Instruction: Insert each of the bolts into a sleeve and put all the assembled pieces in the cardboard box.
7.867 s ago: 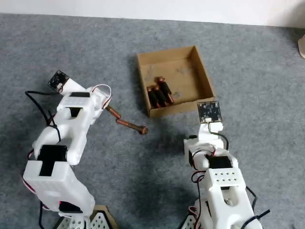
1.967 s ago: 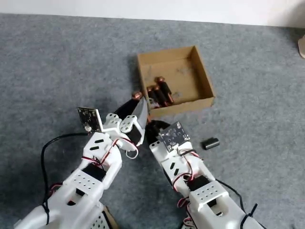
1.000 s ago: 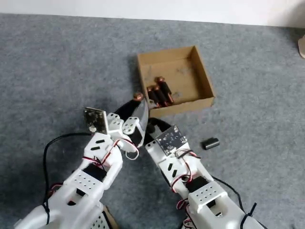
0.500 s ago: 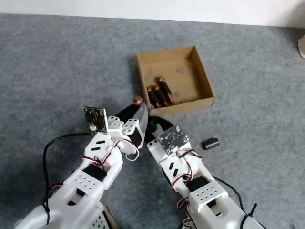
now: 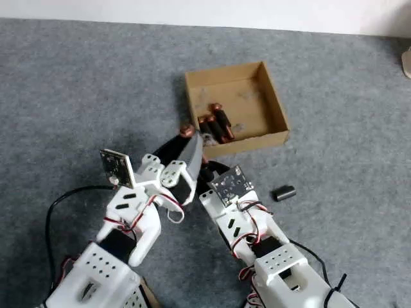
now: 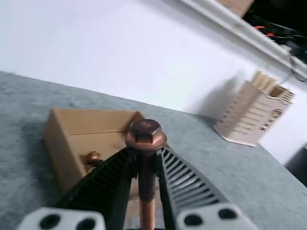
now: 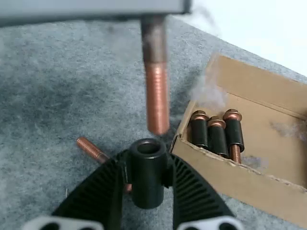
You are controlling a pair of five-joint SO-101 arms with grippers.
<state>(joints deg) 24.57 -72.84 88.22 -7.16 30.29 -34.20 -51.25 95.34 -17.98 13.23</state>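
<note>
1. Bolt [image 6: 146,182] is clamped by its shank between the jaws of the left gripper [image 6: 145,152], with its head clear of the fingertips.
2. Right gripper [image 7: 147,165] is closed on a black sleeve [image 7: 147,179]. The bolt's threaded tip sits just at the open bore, not inserted.
3. Both grippers are just beside the cardboard box [image 5: 247,144], which contains three assembled pieces [image 5: 215,125].
4. A second bolt [image 7: 91,147] lies on the carpet [image 5: 96,83] beside the held sleeve.
5. A spare sleeve [image 5: 282,192] lies near the box.

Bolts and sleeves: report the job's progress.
Done: three assembled pieces lie in the cardboard box. In hand: the left gripper holds a bolt just above the sleeve in the right gripper, not yet inserted. Left: a loose bolt and a spare sleeve on the carpet.
</note>
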